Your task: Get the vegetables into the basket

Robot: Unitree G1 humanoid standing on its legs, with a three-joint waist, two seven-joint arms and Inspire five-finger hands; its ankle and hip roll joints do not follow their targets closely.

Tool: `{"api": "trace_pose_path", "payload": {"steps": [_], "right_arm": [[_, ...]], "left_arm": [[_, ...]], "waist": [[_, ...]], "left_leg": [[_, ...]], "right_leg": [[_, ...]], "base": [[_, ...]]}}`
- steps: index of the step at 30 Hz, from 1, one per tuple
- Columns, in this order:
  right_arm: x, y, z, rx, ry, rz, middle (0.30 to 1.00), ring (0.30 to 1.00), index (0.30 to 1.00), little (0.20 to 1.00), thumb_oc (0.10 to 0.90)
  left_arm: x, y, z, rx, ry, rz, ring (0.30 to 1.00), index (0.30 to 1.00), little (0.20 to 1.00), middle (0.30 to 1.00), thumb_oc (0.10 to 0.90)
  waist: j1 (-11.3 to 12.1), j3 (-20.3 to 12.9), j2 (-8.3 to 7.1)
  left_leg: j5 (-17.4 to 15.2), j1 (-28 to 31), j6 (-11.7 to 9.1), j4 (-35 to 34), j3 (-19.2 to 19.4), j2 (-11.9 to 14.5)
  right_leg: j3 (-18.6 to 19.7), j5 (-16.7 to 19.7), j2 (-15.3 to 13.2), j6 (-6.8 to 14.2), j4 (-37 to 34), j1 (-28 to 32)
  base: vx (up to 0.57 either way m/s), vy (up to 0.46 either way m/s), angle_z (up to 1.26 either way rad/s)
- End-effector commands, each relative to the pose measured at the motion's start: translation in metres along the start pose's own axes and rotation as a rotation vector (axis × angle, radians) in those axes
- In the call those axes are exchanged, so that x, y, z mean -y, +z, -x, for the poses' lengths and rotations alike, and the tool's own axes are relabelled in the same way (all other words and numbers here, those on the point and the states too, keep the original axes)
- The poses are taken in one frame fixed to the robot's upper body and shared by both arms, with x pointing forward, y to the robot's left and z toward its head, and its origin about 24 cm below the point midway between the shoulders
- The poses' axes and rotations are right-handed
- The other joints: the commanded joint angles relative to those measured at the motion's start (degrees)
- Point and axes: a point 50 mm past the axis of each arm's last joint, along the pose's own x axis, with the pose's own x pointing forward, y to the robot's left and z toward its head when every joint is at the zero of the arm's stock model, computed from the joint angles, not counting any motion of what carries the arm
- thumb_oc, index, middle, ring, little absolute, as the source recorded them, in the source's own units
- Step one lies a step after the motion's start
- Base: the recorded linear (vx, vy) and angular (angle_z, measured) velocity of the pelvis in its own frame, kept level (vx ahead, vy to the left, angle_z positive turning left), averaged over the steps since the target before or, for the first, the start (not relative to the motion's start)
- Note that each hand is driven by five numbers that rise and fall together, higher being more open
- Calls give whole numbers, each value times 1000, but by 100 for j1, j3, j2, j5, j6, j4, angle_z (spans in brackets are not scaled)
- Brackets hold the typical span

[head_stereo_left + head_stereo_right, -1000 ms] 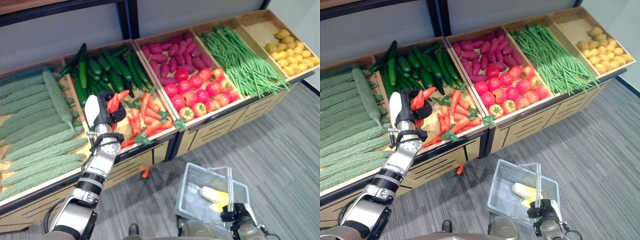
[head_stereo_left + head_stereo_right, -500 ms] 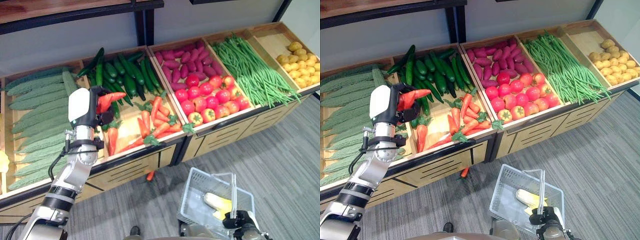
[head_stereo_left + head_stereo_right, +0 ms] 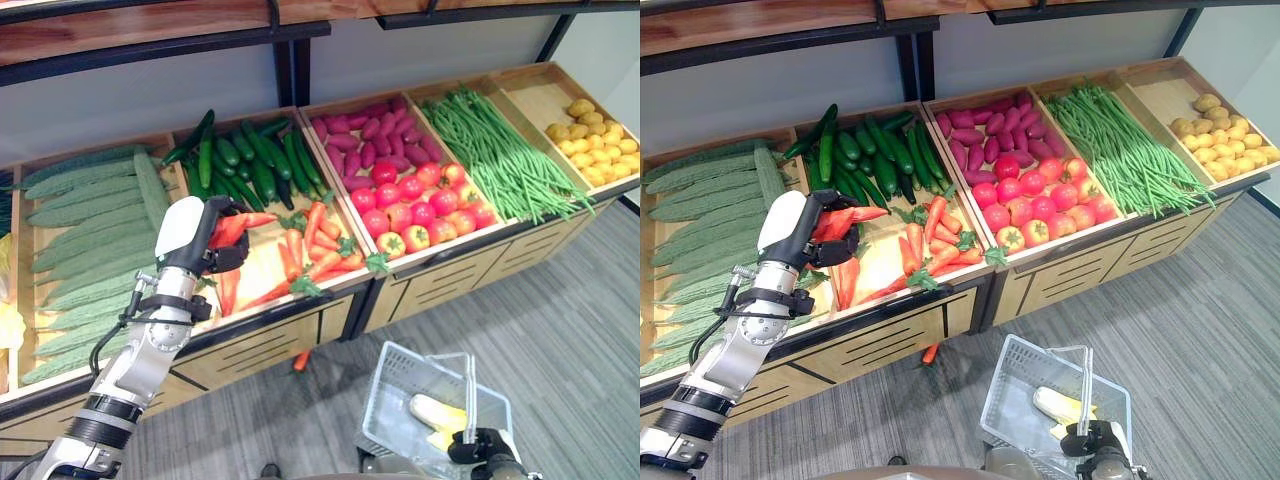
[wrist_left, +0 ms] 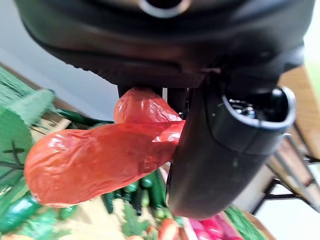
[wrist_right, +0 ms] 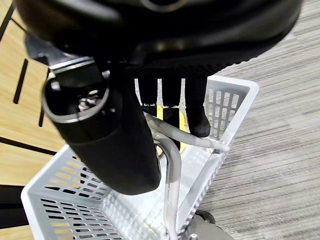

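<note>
My left hand (image 3: pixel 188 238) is shut on two orange-red carrots (image 3: pixel 236 224), held just above the left side of the carrot crate (image 3: pixel 262 262). The left wrist view shows the carrots (image 4: pixel 100 160) gripped between thumb and fingers. More carrots (image 3: pixel 318 252) lie in the crate. Low at the right, my right hand (image 3: pixel 476 446) is shut on the handle (image 5: pixel 169 165) of a white plastic basket (image 3: pixel 392 398) that hangs over the floor. A white and yellow cabbage lies inside the basket.
The wooden stand holds bitter gourds (image 3: pixel 90 220), cucumbers (image 3: pixel 245 160), purple sweet potatoes (image 3: pixel 360 135), tomatoes (image 3: pixel 425 200), green beans (image 3: pixel 495 150) and potatoes (image 3: pixel 600 150). One carrot (image 3: pixel 301 359) lies on the grey carpet under the stand. A dark shelf runs above.
The whole picture has shifted, so the camera moved. My left hand still grips the carrots and has risen slightly over the crate. The basket stays in my right hand.
</note>
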Motion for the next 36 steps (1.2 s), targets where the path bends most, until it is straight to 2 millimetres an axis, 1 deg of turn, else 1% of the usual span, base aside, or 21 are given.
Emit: {"api": "trace_pose_path", "payload": {"steps": [1,4,5,6,7,8,9,10,12,13,14,15,16,18,21,22,24,29,33,34,36], "right_arm": [[22,3,-3,20,-64,-8,300,300,300,300,400],[24,-11,0,-18,-64,-20,300,300,300,300,400],[25,-13,0,-24,-62,-18,300,300,300,300,400],[25,-13,0,-24,-62,-18,300,300,300,300,400],[24,-12,0,-19,-63,-23,300,300,300,300,400],[23,-12,0,-23,-59,-19,300,300,300,300,400],[22,-12,0,-22,-57,-24,300,300,300,300,400],[22,-14,1,-25,-64,-36,300,300,300,300,400],[22,-15,1,-27,-68,-56,300,300,300,300,400],[24,-22,3,-47,-73,-57,300,300,300,300,400],[24,-21,3,-46,-73,-57,300,300,300,300,400],[25,-23,3,-51,-73,-50,300,300,300,300,400],[25,-22,3,-50,-73,-50,300,300,300,300,400],[26,-22,2,-54,-78,-44,300,300,300,300,400],[26,-18,1,-44,-79,-29,300,300,300,300,400],[27,-17,1,-38,-82,-27,300,300,300,300,400],[34,-16,1,-23,-100,-34,300,300,300,300,400],[47,-13,0,-13,-143,-55,300,300,300,300,400],[57,-12,0,-1,-181,-80,300,300,300,300,400],[63,-7,-1,15,-197,-86,300,300,300,300,400],[70,4,-3,43,-219,-83,300,300,300,300,400]], "left_arm": [[-49,50,-19,307,109,-17,300,300,300,300,400],[-47,63,-16,373,68,13,300,300,300,300,400],[-47,69,-15,405,51,25,300,300,300,300,400],[-48,69,-15,405,50,25,300,300,300,300,400],[-48,72,-13,420,52,26,300,300,300,300,400],[-51,73,-12,433,51,16,300,300,300,300,400],[-52,74,-11,440,48,6,300,300,300,300,400],[-53,75,-9,445,44,-8,300,300,300,300,400],[-56,76,-7,451,48,-11,300,300,300,300,400],[-60,76,-5,451,45,-27,300,300,300,300,400],[-60,76,-4,451,45,-28,300,300,300,300,400],[-64,77,-2,457,49,-38,300,300,300,300,400],[-64,77,-2,457,50,-39,300,300,300,300,400],[-68,77,1,464,52,-55,300,300,300,300,400],[-69,73,4,448,54,-55,300,300,300,300,400],[-69,69,8,431,55,-62,300,300,300,300,400],[-65,71,9,440,49,-36,300,300,300,300,400],[-57,73,8,445,43,15,300,300,300,300,400],[-49,77,4,451,44,74,300,300,300,300,400],[-45,79,3,455,49,96,300,300,300,300,400],[-42,82,1,463,52,106,300,300,300,300,400]], "waist": [[-39,-148,-348],[-116,-160,-410],[-154,-150,-427],[-142,-163,-436],[-159,-113,-446],[-97,-80,-436],[-66,-55,-398],[0,-3,-317],[47,49,-260],[105,57,-192],[104,53,-202],[157,46,-138],[160,43,-141],[250,38,-103],[344,7,-115],[372,-54,-96],[248,-27,5],[126,54,135],[43,196,227],[42,286,235],[108,343,272]], "left_leg": [[-355,-402,156,565,-17,-76],[-465,-456,264,608,63,-324],[-466,-488,293,596,102,-413],[-462,-502,300,596,117,-423],[-431,-597,343,602,245,-502],[-418,-661,381,629,360,-507],[-404,-692,401,628,435,-486],[-402,-701,425,652,545,-422],[-327,-744,458,662,672,-381],[-310,-734,480,647,807,-341],[-280,-752,482,643,814,-348],[-266,-739,514,622,965,-328],[-239,-755,515,618,976,-327],[-195,-752,527,593,1182,-294],[-134,-741,461,531,1412,-276],[-72,-749,401,546,1568,-228],[140,-790,256,474,1625,-107],[374,-830,87,419,1616,63],[468,-1023,-88,773,1532,234],[410,-1114,-175,1100,1260,248],[440,-1244,-226,1086,695,135]], "right_leg": [[37,-274,-933,862,214,310],[198,109,-1148,1001,186,178],[259,344,-1235,1045,157,65],[277,364,-1243,1050,142,47],[247,550,-1304,1063,145,-188],[100,525,-1315,1022,222,-315],[-87,386,-1317,990,332,-344],[-447,152,-1309,937,617,-320],[-767,-126,-1281,829,1024,-267],[-989,-466,-1204,735,1397,-122],[-982,-452,-1211,725,1401,-147],[-1137,-760,-1109,647,1751,-16],[-1131,-737,-1107,634,1739,-33],[-1359,-954,-1069,601,1960,118],[-1587,-951,-1012,591,1495,368],[-1634,-1057,-888,591,1076,515],[-1570,-1113,-677,510,679,637],[-1528,-1154,-483,404,495,701],[-1508,-1199,-355,277,419,759],[-1383,-1196,-329,218,337,775],[-1271,-1161,-327,211,252,749]], "base": [[-105,195,-16],[-85,225,-28],[-96,157,-22],[-202,192,-21],[-219,152,-35],[-280,183,-53],[-205,123,-82],[-190,107,-84],[-186,101,-77],[-143,73,-66],[-164,83,-63],[-105,35,-36],[-120,39,-32],[-97,-23,-39],[-70,-114,-68],[-23,-218,-68],[-48,-324,-76],[-43,-186,-30],[-41,-159,-16],[-44,-177,-6],[-6,-60,-56]]}}
